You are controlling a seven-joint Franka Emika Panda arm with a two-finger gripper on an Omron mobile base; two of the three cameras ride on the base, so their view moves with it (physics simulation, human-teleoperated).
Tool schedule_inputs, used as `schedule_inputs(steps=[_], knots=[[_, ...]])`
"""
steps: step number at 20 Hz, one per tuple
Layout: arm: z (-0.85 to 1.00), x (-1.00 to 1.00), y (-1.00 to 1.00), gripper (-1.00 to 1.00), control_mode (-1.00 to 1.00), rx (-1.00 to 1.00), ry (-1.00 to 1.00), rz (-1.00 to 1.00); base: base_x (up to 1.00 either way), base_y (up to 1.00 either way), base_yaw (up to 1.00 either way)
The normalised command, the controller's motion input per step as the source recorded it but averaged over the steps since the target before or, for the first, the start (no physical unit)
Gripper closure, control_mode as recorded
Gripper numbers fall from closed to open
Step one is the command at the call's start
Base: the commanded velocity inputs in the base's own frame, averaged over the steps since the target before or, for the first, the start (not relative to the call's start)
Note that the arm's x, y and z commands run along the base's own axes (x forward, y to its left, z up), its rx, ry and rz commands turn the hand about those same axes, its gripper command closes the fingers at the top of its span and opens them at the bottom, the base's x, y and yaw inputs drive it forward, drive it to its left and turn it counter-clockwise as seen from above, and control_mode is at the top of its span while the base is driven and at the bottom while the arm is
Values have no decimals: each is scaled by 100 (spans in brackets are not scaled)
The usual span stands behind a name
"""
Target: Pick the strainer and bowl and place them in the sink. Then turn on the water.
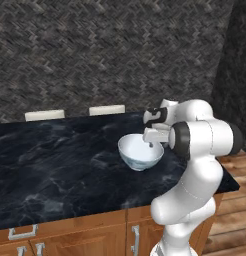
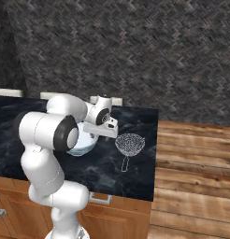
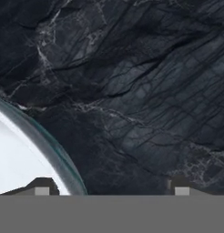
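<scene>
Hand view: the gripper (image 3: 109, 190) straddles the rim of the bowl (image 3: 22, 154), one fingertip (image 3: 41, 189) over the white interior, the other over the black marble counter (image 3: 145, 91) outside; the jaws stand wide, not yet pressed on the rim. Left base view: the white bowl sits upright on the counter near its right end, the hand directly above its far-right edge. Right base view: the wire-mesh strainer (image 2: 129, 144) lies on the counter just right of the bowl, handle toward the front edge.
</scene>
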Motion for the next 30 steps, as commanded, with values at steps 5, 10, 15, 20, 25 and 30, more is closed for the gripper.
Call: schedule_inputs(steps=[5, 10, 15, 20, 25, 30], knots=[[-5, 0, 1, 100, -100, 0, 5, 0, 0, 0, 0], [-1, -10, 0, 100, -100, 0, 5, 0, 0, 0, 0], [27, -53, -7, 100, -100, 0, 0, -1, 0, 0, 0], [70, -72, -7, 100, -100, 0, 0, -6, 0, 0, 0], [87, -62, -1, 100, -100, 0, -1, -10, 0, 0, 0], [84, -52, -1, 100, -100, 1, 0, -10, 0, 0, 0]])
